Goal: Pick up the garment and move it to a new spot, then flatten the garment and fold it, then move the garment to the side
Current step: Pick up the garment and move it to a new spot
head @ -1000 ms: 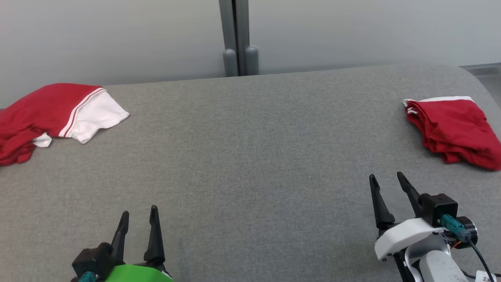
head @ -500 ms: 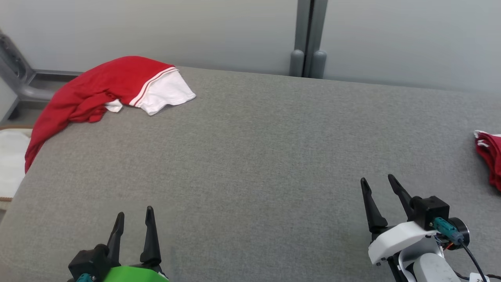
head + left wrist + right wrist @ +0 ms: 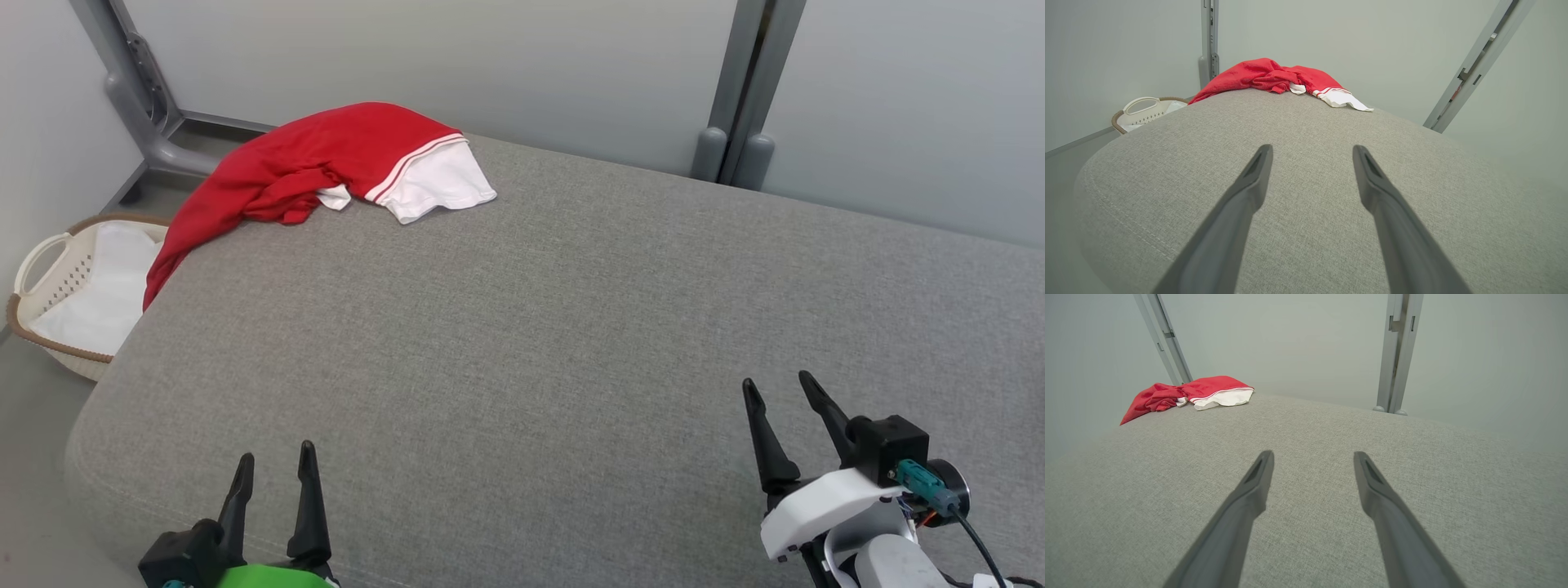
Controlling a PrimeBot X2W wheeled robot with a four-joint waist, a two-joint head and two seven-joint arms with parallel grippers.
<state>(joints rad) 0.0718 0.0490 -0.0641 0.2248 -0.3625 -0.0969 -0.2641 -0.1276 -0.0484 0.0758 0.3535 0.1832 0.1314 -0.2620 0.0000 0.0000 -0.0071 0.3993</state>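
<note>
A crumpled red garment (image 3: pixel 318 159) with a white striped sleeve lies at the far left corner of the grey padded surface (image 3: pixel 555 327), one end hanging over the left edge. It also appears far ahead in the left wrist view, garment (image 3: pixel 1274 77), and at the upper left of the right wrist view, garment (image 3: pixel 1188 394). My left gripper (image 3: pixel 273 465) hovers open near the front left edge, empty. At the front right my right gripper (image 3: pixel 775 392) is open and empty too. Both are far from the garment.
A white laundry basket (image 3: pixel 49 269) with a brown rim stands on the floor left of the surface, also seen as basket (image 3: pixel 1141 112). Grey metal posts (image 3: pixel 739 106) and pale walls stand behind. The surface's left edge is rounded.
The head camera has turned left: the garment now sits nearer the middle top, the basket has come into view, and a second red garment at the right has left the picture. Both grippers stay open.
</note>
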